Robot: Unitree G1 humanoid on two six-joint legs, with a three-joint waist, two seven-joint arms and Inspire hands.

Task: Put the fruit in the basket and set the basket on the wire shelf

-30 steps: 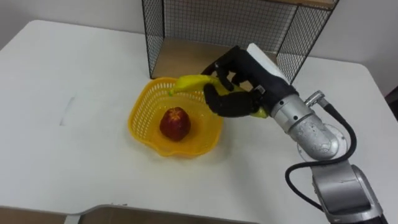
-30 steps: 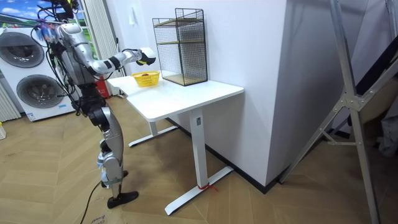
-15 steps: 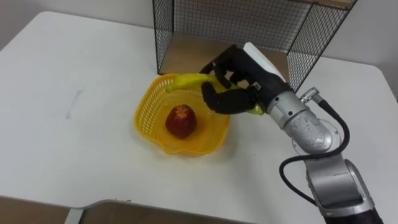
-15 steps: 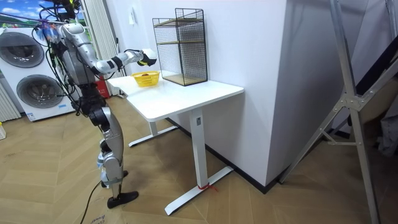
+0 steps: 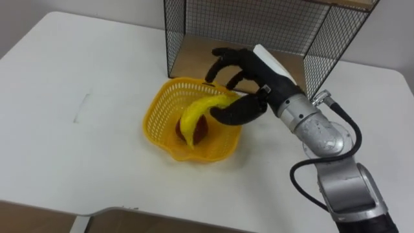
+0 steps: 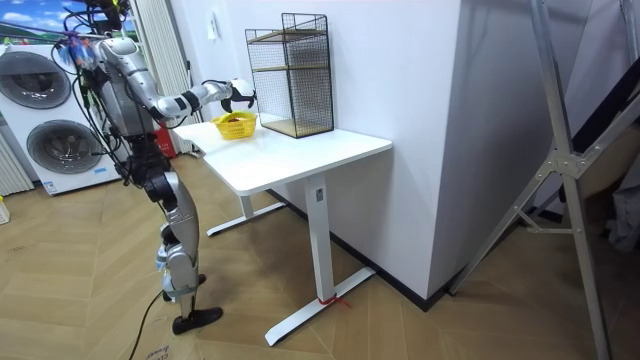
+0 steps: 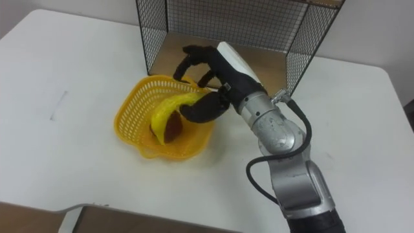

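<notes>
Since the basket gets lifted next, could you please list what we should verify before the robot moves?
1. Yellow banana lies inside the yellow plastic mesh basket: ok.
2. Red apple sits in the basket under the banana: ok.
3. Right hand is open, fingers spread over the basket's rim: ok.
4. Banana's end is free of the thumb: cannot tell.
5. Black wire shelf has its open front facing the basket: ok.

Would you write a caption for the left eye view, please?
Open right hand at the yellow basket, banana lying on the red apple inside, wire shelf behind.
</notes>
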